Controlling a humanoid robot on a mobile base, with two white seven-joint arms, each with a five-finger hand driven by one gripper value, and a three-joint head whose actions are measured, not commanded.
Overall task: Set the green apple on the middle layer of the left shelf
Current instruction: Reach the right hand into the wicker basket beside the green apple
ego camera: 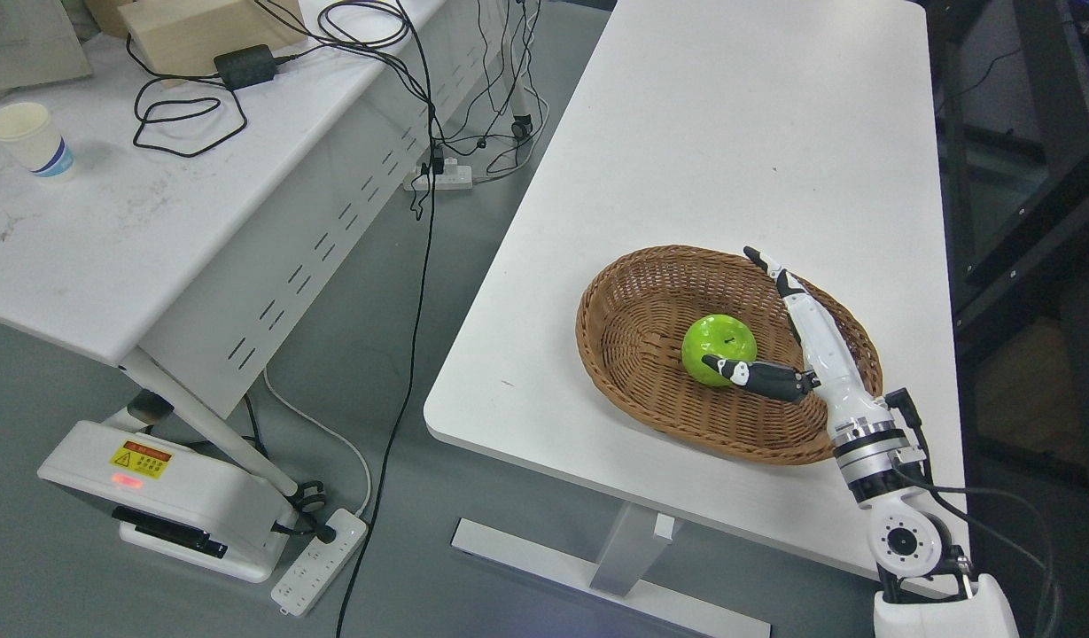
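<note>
A green apple (719, 349) lies inside an oval wicker basket (633, 306) that sits on the near right part of a white table (730, 133). The robot's right hand (788, 332) reaches into the basket from the lower right, its white forearm rising over the basket's near rim. The fingers (779, 276) are stretched out straight toward the far rim, beside the apple, while the dark thumb (748, 372) sticks out to the left and lies against the apple's near side; the hand is spread and grasps nothing. To the left, across a strip of grey floor, stands a second white table (110, 248) with a paper cup (32, 139), a black power adapter (245, 66) with looped cables, and a wooden box (203, 31). Power strips (318, 563) lie on the floor below it.
</note>
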